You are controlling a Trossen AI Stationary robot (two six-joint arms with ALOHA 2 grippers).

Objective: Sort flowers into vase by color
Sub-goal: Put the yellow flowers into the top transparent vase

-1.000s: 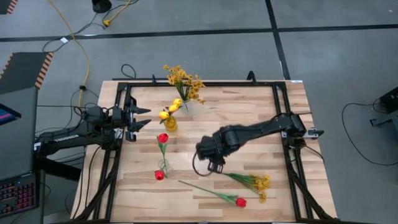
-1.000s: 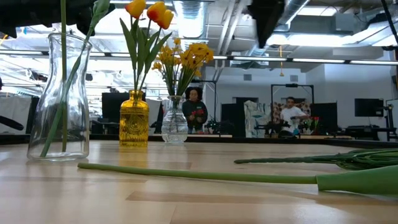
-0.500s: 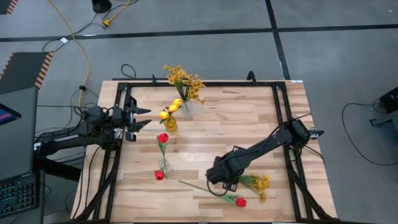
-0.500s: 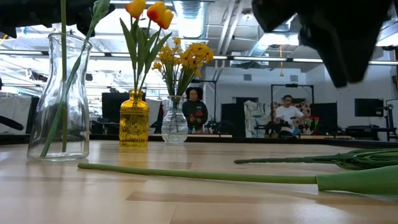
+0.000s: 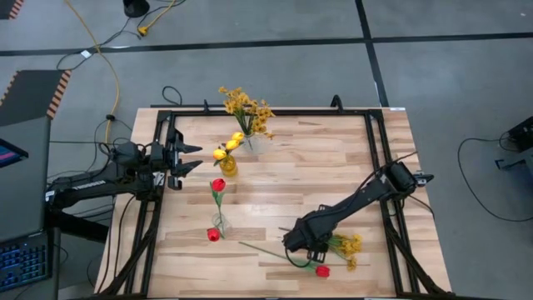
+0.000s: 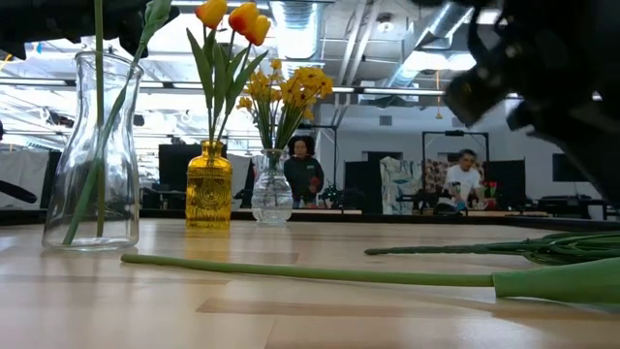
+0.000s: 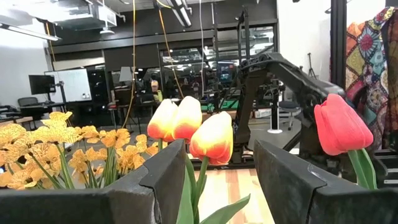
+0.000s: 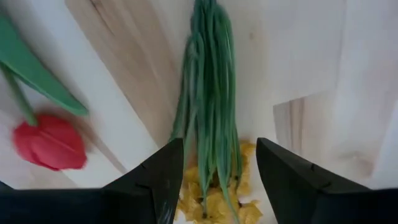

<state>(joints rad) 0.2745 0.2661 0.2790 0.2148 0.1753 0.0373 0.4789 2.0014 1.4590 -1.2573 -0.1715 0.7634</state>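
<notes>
1. The loose spray of mustard-yellow blossoms [image 5: 346,245] lay flat on the tabletop [image 5: 325,167], its bundled green stems [image 8: 208,93] running straight between the two fingers of the right claw [image 8: 214,180], with the yellow blossom heads [image 8: 214,202] down by the fingers' base.
2. The right claw [image 5: 304,244] stood wide apart over those stems, its fingers on either side of them and closed on nothing; whether the fingers touched the wood could not be told.
3. Just beside this claw lay the loose red tulip [image 5: 321,270], its long stem [image 5: 271,252] stretching flat across the boards away from the claw; the wrist view showed the red head [image 8: 50,143] and a green leaf [image 8: 43,81] close to one finger.
4. Farther from the right claw, toward the left arm, a clear glass vase [image 6: 94,155] held two red tulips [image 5: 217,184], one head high and one [image 5: 213,235] hanging low.
5. Beyond that, an amber vase [image 6: 209,186] held the yellow-orange tulips [image 6: 232,19], and next to it a second clear vase [image 6: 271,189] held another spray of mustard-yellow blossoms [image 5: 246,107].
6. The left claw [image 5: 190,158] waited at the tabletop's edge, well apart from the right one, its fingers parted and empty; straight ahead of it stood the yellow-orange tulips [image 7: 193,127], with a red tulip [image 7: 339,127] to one side and yellow blossoms [image 7: 50,146] to the other.
7. Two people [image 6: 303,170] showed in the room behind the tabletop.
</notes>
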